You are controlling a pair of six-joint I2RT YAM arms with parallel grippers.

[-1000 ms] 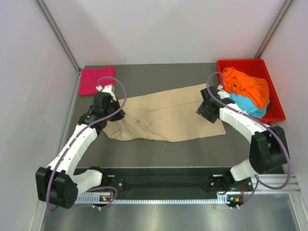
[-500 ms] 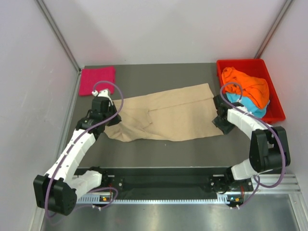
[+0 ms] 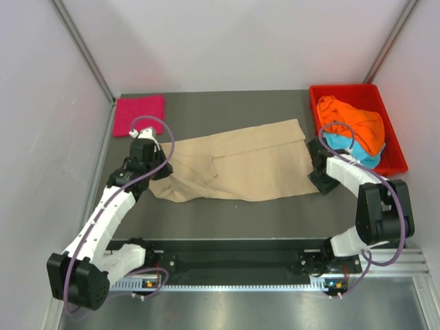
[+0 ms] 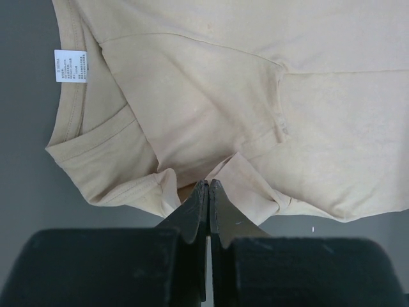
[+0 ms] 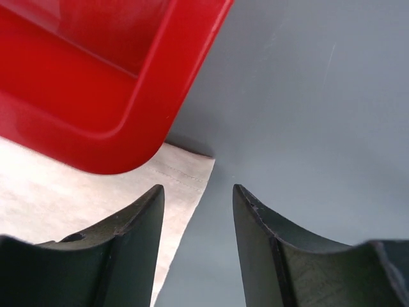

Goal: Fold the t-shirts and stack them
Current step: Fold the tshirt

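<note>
Dark grey table (image 3: 227, 220) carries the beige t-shirt (image 3: 240, 168) spread across its middle, the pink t-shirt (image 3: 139, 115) lies folded at the far left corner, and the orange t-shirt (image 3: 354, 124) sits in the red tray (image 3: 347, 89). We judge that the folding of the beige one is in hand: the left gripper (image 4: 208, 187), raised at the sleeve end, has its fingers pressed together and seems to pinch the cloth, while the right gripper (image 5: 195, 192) hovers with fingers wide over the hem corner. Next, we think, it must descend and close there.
</note>
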